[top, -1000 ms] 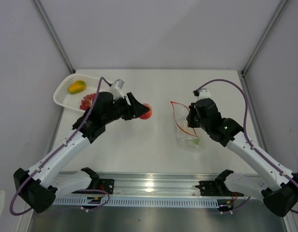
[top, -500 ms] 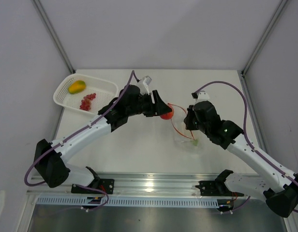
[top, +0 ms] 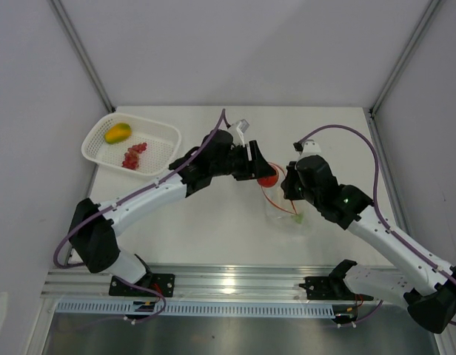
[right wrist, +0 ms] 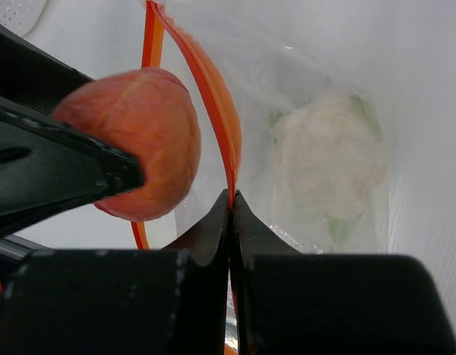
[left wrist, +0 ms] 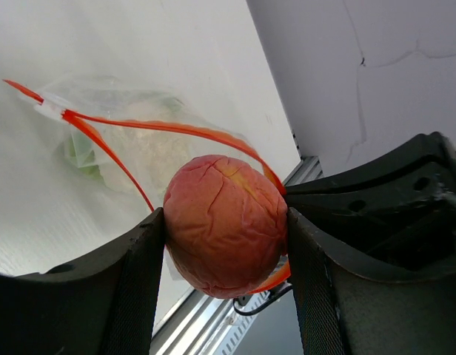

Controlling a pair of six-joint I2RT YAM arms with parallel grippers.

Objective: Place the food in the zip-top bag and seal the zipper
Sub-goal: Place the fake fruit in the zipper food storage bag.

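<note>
My left gripper (top: pixel 266 176) is shut on the red-orange round fruit (left wrist: pixel 224 222), which is squeezed between both fingers (left wrist: pixel 132 288). It holds the fruit at the open mouth of the zip-top bag (top: pixel 289 213), inside the loop of the red-orange zipper (left wrist: pixel 176 129). My right gripper (right wrist: pixel 231 194) is shut on one side of the zipper (right wrist: pixel 217 103) and holds the mouth up. A white-and-green vegetable piece (right wrist: pixel 332 163) lies inside the bag. The fruit (right wrist: pixel 139 140) sits just left of the pinched strip.
A white mesh basket (top: pixel 95 144) stands at the back left with a yellow-orange mango (top: pixel 118 133) and a red grape bunch (top: pixel 133 155) in it. Metal frame posts rise at the back corners. A rail runs along the near table edge.
My left arm has carried the fruit rightward from the middle of the table to the bag's mouth. The right gripper has kept its pinch on the zipper, barely moving.
</note>
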